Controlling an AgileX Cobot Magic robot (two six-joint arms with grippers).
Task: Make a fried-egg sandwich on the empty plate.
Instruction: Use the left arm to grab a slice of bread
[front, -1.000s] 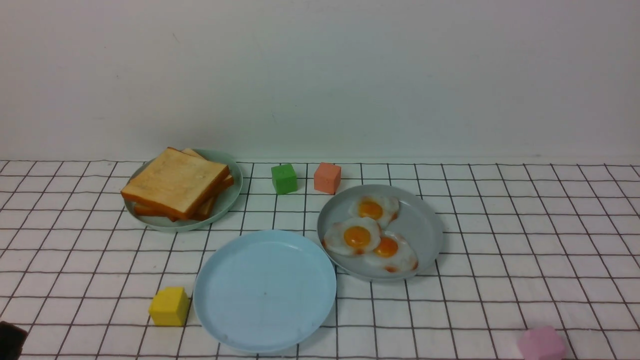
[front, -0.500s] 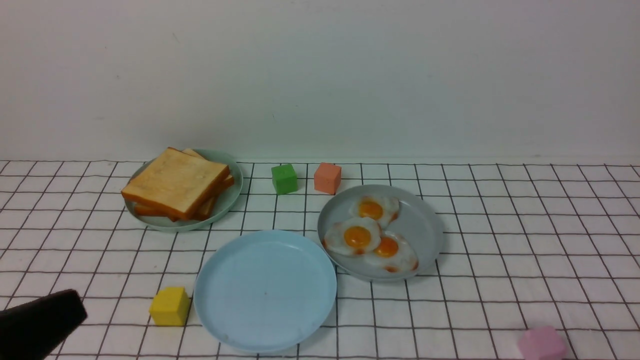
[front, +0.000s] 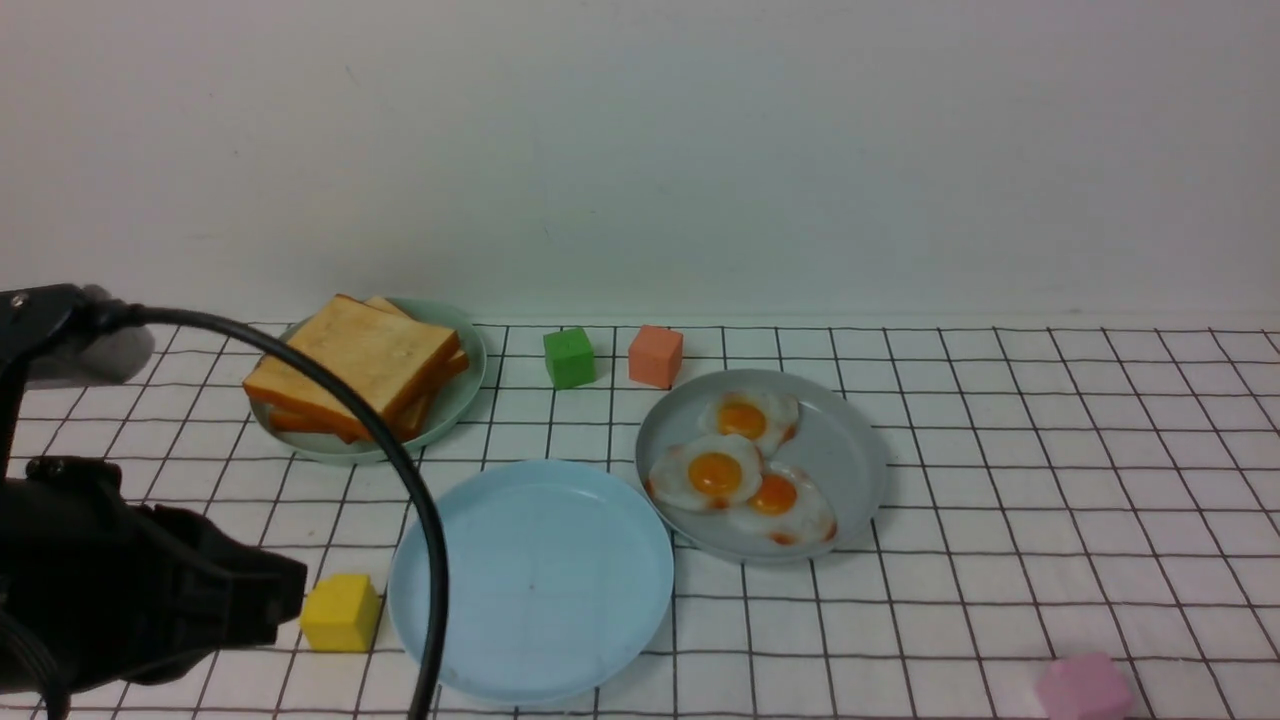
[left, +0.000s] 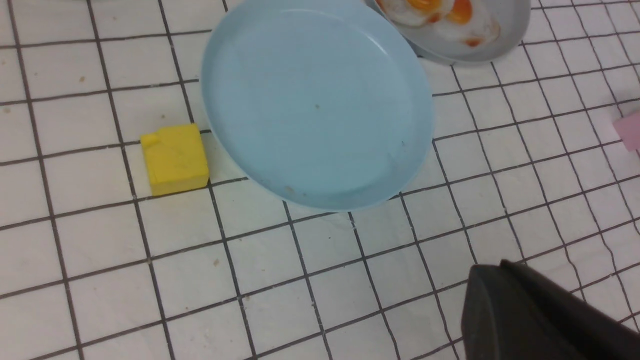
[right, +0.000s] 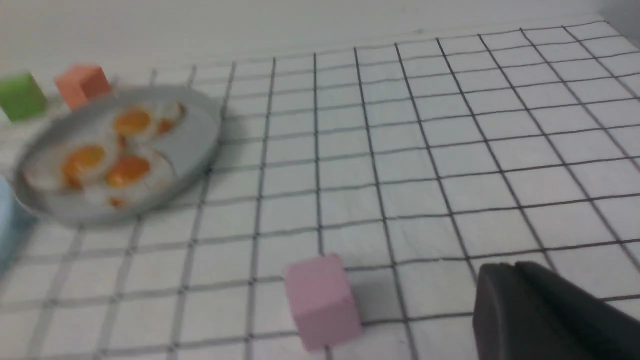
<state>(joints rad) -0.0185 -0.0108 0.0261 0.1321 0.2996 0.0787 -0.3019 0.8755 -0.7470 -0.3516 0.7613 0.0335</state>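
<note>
Toast slices (front: 355, 365) are stacked on a mint-green plate (front: 458, 395) at the back left. Three fried eggs (front: 715, 472) lie on a grey-blue plate (front: 850, 450) right of centre. The sky-blue plate (front: 530, 580) sits bare at front centre; it also shows in the left wrist view (left: 317, 105). My left gripper (front: 290, 590) is shut and empty, high above the table at the front left, left of the sky-blue plate; its fingers lie together in the left wrist view (left: 492, 270). My right gripper (right: 500, 272) is shut and empty, and is out of the front view.
A yellow cube (front: 340, 612) sits between my left gripper and the sky-blue plate. A green cube (front: 568, 357) and a salmon cube (front: 655, 355) stand at the back centre. A pink cube (front: 1082, 688) is at the front right. The left arm's black cable (front: 400, 470) arcs over the toast plate.
My left arm has come up and forward into the front view from the bottom left corner, towards the yellow cube. The plates, toast and eggs have not moved.
</note>
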